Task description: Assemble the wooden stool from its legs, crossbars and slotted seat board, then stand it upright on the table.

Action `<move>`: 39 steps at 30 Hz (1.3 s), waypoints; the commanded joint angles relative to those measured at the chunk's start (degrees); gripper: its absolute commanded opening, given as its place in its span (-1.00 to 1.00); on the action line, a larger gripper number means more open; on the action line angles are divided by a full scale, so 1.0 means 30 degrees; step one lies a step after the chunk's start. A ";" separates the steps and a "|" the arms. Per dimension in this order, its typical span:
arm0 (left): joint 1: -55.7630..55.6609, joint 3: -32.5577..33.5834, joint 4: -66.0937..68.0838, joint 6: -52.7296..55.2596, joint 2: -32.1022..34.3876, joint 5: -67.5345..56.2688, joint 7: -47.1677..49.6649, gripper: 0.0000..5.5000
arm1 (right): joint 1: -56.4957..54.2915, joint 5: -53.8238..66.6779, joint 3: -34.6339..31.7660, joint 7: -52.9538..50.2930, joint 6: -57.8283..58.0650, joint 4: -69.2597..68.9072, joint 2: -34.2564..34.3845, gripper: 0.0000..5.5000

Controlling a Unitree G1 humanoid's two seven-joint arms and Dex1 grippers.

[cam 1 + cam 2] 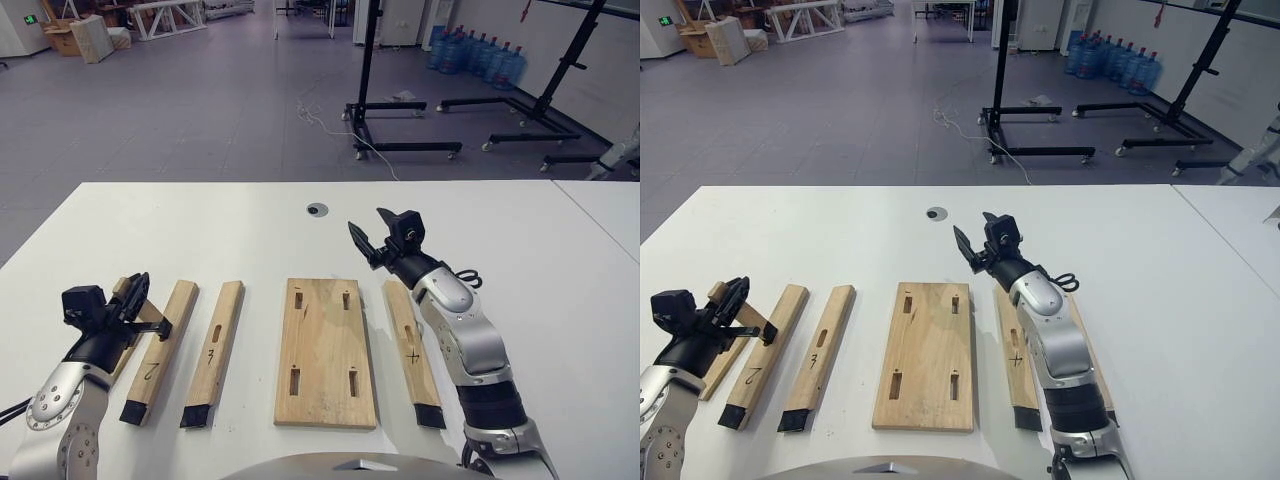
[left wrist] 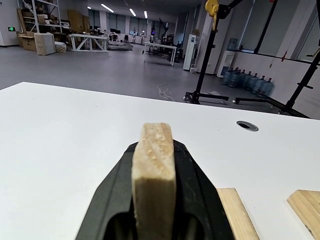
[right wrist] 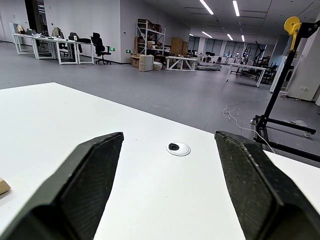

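- your left gripper (image 1: 148, 308) pinches a wooden piece (image 2: 153, 170), at 9 o'clock from the slotted seat board (image 1: 325, 350).
- your right gripper (image 1: 375, 232) hangs with fingers spread, at the board's 1 o'clock.
- two legs (image 1: 213, 350) lie flat at its 9 o'clock, a third leg (image 1: 412, 350) at 3 o'clock.

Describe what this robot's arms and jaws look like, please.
Both arms have rounded silver-grey shells. The right arm shows a ribbed black band near its base, and thin black cables loop beside its wrist. The left arm has a round silver joint cap. Each ends in a black wrist block and two black, wedge-shaped jaws.
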 commanded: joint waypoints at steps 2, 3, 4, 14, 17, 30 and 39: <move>0.0813 -0.0239 0.1948 0.1161 0.0054 0.1418 0.0958 -0.86 | -0.0223 0.0044 -0.0050 -0.0037 0.0258 -0.0055 0.0003 0.22; 0.0874 -0.0344 0.2019 0.1119 0.0092 0.1586 0.0979 -0.86 | -0.0249 0.0055 -0.0065 -0.0033 0.0262 -0.0053 0.0001 0.22; 0.0910 -0.0462 0.2064 0.1123 0.0080 0.1618 0.0995 -0.86 | -0.0275 0.0069 -0.0088 -0.0021 0.0253 -0.0033 -0.0011 0.22; 0.0650 0.1011 0.1814 0.1551 -0.1266 -0.2457 0.1139 -0.86 | -0.0518 0.0097 -0.0198 0.0183 0.0239 0.0150 -0.0219 0.22; 0.0510 0.1128 0.1457 0.1575 -0.1043 -0.2804 0.1201 -0.86 | -0.0491 0.0091 -0.0196 0.0167 0.0271 0.0090 -0.0212 0.22; 0.0051 0.1233 0.0167 0.1792 -0.0346 -0.3489 0.1196 -0.86 | -0.0248 0.0046 -0.0179 0.0051 0.0347 -0.0122 -0.0094 0.22; 0.0318 0.0815 -0.0085 0.1405 -0.0236 -0.2565 0.0913 -0.86 | -0.0047 0.0022 -0.0042 -0.0082 0.0372 -0.0265 0.0000 0.22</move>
